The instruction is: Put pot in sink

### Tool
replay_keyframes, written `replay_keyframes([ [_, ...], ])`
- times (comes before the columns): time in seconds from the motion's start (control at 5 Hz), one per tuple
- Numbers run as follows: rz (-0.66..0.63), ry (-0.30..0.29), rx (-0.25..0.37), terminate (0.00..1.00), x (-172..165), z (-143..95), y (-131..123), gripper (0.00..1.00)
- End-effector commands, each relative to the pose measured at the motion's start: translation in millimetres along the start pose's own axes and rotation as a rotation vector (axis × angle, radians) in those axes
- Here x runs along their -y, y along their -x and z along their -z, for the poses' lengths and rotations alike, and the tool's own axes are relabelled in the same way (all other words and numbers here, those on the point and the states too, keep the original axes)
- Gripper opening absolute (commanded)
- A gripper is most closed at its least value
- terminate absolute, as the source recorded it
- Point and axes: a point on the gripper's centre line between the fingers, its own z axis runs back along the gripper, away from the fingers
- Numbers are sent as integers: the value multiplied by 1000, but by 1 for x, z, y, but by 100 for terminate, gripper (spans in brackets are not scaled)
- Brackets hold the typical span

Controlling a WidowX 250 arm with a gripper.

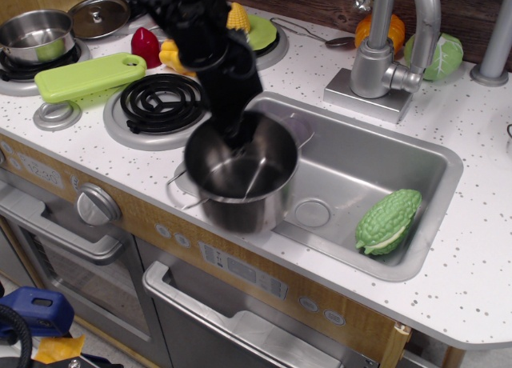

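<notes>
The pot [240, 176] hangs in the air, blurred, over the sink's [364, 156] left front corner, partly above the basin and partly above the front counter [472, 280] edge, tilted a little with its open mouth up. The black gripper [238, 136] reaches down from the upper left to the pot's far rim and seems to grip that rim, since nothing else bears the pot, though blur hides how the jaws themselves stand. One wire handle shows at the pot's left side (the other shows at its right side, over the sink). Inside the sink a green bumpy gourd [389, 222] lies at the right front, well apart from the pot, and the round drain [313, 213] shows just beside the pot's right wall. The faucet [384, 52] stands behind the sink. To the left are a black coil burner [160, 102], a lime green board [88, 74], a smaller pot [34, 35], and a lid [98, 16]. A corn cob [237, 18] sits behind the arm.
</notes>
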Motion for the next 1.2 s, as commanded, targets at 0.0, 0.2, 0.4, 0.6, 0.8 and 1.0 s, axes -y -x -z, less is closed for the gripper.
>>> replay_keyframes([
  [0.0, -30, -32, 90, 0, -23, 8, -42, 0],
  [0.2, -44, -36, 118, 0, -23, 26, -58, 0],
  [0.4, -54, -48, 137, 0, -18, 42, -60, 0],
  [0.6, -43, -76, 187, 0, -15, 62, -57, 0],
  [0.8, -33, -90, 238, 0, -15, 71, -53, 100],
  [1.0, -33, -90, 238, 100, -15, 71, -53, 100],
])
